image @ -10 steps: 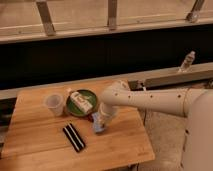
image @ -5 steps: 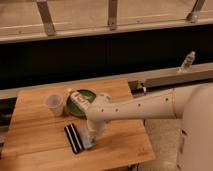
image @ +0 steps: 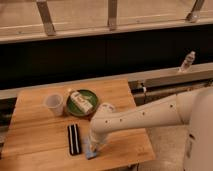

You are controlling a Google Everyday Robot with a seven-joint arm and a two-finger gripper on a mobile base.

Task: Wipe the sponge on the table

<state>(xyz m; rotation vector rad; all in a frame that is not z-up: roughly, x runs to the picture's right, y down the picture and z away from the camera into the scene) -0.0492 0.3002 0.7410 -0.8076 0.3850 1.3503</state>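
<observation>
The light-blue sponge (image: pixel 89 150) lies flat against the wooden table (image: pixel 35 135) near its front edge, just right of a black striped block (image: pixel 74 138). My gripper (image: pixel 95 143) points down onto the sponge and is shut on it, pressing it to the tabletop. The white arm reaches in from the right and hides the top of the sponge.
A round green plate (image: pixel 90 97) holding a white packaged item (image: pixel 80 101) sits at the table's middle back. A pale cup (image: pixel 54 104) stands left of it. A bottle (image: pixel 186 61) stands on the ledge at far right. The table's front edge is close to the sponge.
The gripper has slid the sponge from beside the green plate toward the front edge, ending next to the black block.
</observation>
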